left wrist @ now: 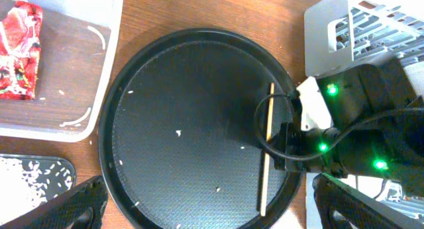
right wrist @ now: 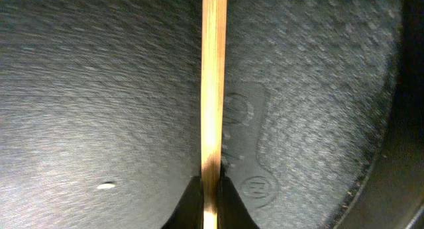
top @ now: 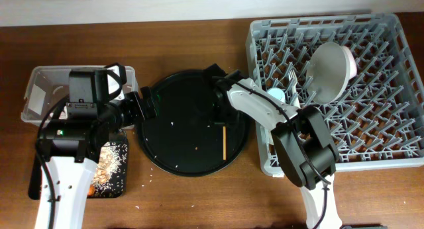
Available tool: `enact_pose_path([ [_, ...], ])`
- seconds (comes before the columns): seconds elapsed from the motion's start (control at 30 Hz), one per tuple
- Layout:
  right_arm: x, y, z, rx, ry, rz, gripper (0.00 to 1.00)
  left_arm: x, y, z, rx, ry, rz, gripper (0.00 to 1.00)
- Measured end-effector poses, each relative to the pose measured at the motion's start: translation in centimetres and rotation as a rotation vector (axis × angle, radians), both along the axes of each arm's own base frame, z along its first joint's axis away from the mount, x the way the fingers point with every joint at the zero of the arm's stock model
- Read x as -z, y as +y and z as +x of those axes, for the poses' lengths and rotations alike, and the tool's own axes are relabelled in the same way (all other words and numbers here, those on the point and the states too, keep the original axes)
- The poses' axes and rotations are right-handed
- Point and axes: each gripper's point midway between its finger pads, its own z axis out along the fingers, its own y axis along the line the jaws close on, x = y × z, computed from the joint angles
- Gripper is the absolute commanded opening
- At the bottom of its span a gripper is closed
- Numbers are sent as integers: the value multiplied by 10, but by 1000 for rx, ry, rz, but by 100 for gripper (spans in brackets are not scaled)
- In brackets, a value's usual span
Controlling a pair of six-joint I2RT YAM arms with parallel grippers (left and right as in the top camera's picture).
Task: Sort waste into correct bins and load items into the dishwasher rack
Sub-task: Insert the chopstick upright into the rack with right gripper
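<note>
The thin wooden stick [top: 225, 141] lies along the right side of the large round black tray [top: 173, 144]. My right gripper [right wrist: 212, 197] is shut on the stick [right wrist: 213, 90] near its middle, low over the tray, and shows in the overhead view [top: 222, 118]. My left gripper [left wrist: 212, 216] is open and empty above the tray's left edge [top: 142, 107]. The grey dishwasher rack [top: 391, 146] holds a pale round plate [top: 331, 70] standing on edge and a light blue cup [top: 275, 94]. The red snack wrapper [left wrist: 20, 50] lies in the clear tub [left wrist: 99, 70].
The shallow black tray [top: 122, 189] at the front left holds beige rice scraps [top: 111, 161] and an orange bit [top: 90, 188]. A few rice grains [left wrist: 178, 132] dot the round tray. The right arm [left wrist: 344, 139] crosses between the tray and the rack corner [left wrist: 331, 30].
</note>
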Motion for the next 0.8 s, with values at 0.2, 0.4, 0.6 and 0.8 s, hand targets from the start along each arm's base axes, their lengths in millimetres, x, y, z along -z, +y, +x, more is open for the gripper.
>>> enact_pose_path([
  [0.2, -143, -28, 49, -127, -120, 66, 4, -1, 0, 0, 0, -2, 0, 99],
  [0.4, -165, -203, 93, -1, -164, -38, 4, 0, 0, 0, 0, -1, 0, 99],
  [0.6, -164, -244, 96, -40, -173, -122, 4, 0, 0, 0, 0, -1, 0, 99],
  [0.8, -124, -246, 102, -73, -156, -133, 7, 0, 0, 0, 0, -1, 0, 99],
])
